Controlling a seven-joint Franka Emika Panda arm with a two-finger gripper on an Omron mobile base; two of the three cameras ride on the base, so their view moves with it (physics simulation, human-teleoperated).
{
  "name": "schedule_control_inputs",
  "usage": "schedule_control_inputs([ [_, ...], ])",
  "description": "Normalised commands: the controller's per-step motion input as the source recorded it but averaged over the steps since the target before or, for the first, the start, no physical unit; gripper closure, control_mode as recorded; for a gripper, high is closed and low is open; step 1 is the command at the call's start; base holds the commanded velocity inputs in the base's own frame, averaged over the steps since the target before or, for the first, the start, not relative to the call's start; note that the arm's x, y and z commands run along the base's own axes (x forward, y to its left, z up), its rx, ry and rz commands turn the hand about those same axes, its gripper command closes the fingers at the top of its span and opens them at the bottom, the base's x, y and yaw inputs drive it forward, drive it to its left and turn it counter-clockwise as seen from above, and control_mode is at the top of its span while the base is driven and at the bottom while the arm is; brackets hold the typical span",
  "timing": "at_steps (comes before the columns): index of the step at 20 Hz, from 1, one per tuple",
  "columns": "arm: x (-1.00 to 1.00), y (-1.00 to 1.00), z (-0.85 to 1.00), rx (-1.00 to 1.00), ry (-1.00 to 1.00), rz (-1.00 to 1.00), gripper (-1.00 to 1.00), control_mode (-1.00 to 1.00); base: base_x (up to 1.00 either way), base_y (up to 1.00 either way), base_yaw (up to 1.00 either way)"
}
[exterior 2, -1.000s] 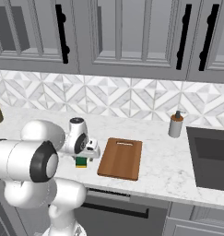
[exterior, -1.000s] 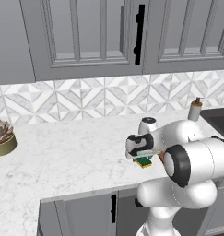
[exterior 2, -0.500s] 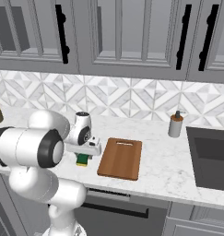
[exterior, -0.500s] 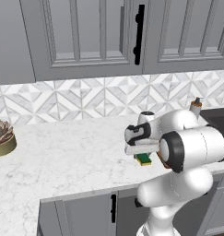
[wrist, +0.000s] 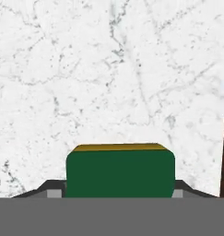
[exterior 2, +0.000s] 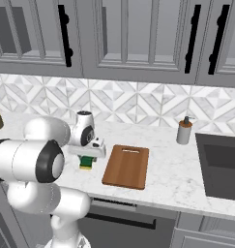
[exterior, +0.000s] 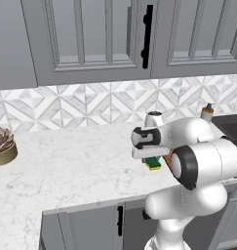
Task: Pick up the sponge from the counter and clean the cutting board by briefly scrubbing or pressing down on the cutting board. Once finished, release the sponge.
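Gripper [wrist: 120, 193] clamping sponge [wrist: 120, 173] between narrowed fingers, hovering over counter [wrist: 109, 69]; cutting board [exterior 2: 126, 166] lying just beside, to its right.

Soap dispenser [exterior 2: 184, 131]; potted succulent [exterior: 3, 145]

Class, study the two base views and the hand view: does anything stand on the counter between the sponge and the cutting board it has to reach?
Nothing visible does. The sponge sits under the hand, just left of the cutting board in the right base view, with bare counter between. The soap bottle stands well beyond the board.
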Motion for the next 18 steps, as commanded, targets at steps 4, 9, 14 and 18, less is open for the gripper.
schedule_control_inputs([
  [4, -0.01, -0.07, 0.76, 0.00, -0.02, -0.02, 1.00, -1.00, 0.00, 0.00, 0.00],
  [9, 0.15, -0.41, 0.13, 0.09, 0.06, 0.00, 1.00, -1.00, 0.00, 0.00, 0.00],
  [14, 0.15, -0.13, -0.01, -0.03, 0.01, 0.00, 1.00, -1.00, 0.00, 0.00, 0.00],
  [18, 0.25, -0.05, 0.00, -0.11, -0.02, 0.00, 1.00, -1.00, 0.00, 0.00, 0.00],
])
